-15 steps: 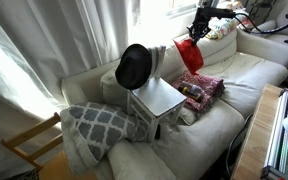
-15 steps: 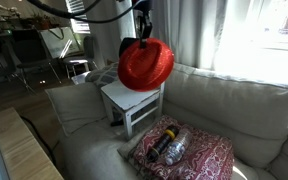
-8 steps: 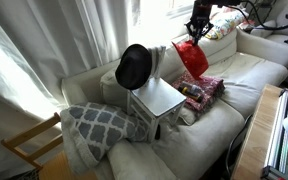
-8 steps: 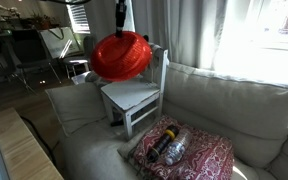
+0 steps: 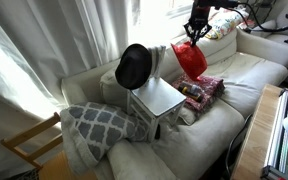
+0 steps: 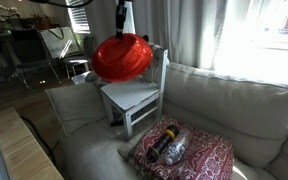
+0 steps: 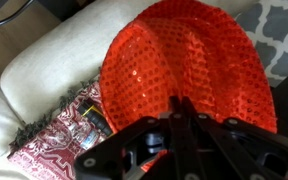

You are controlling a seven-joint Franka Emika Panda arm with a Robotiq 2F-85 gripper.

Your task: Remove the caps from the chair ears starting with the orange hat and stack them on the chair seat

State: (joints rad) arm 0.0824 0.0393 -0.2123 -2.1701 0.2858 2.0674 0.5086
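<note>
My gripper [image 5: 195, 33] is clamped on the rim of the orange hat [image 5: 192, 60], which hangs in the air at the upper right of an exterior view, its long axis running down and slightly slanted below my fingers; in an exterior view the same hat [image 6: 122, 57] shows as a broad rounded dome at upper centre, hanging clear above the chair seat [image 6: 129, 96]; in the wrist view the hat [image 7: 189, 60] spreads up and away from the gripper [image 7: 179, 112], a wide disc covered in glittering red-orange sequins; whether I see its inside or outside I cannot tell. The black hat [image 5: 134, 66], round and matte, sits on a chair ear at centre frame; another chair ear [image 6: 165, 52], white and bare, stands right of the orange hat. The small white chair stands on a pale cream sofa [image 5: 239, 75]; its seat [image 5: 159, 97] is flat and square. A red patterned cushion [image 5: 200, 90] with a fringed edge lies just beside the chair; a grey lattice-print cushion [image 5: 99, 125] lies lower left; a light-wood chair frame [image 5: 29, 145] stands at the bottom left corner; white curtains [image 5: 44, 40] hang behind.
</note>
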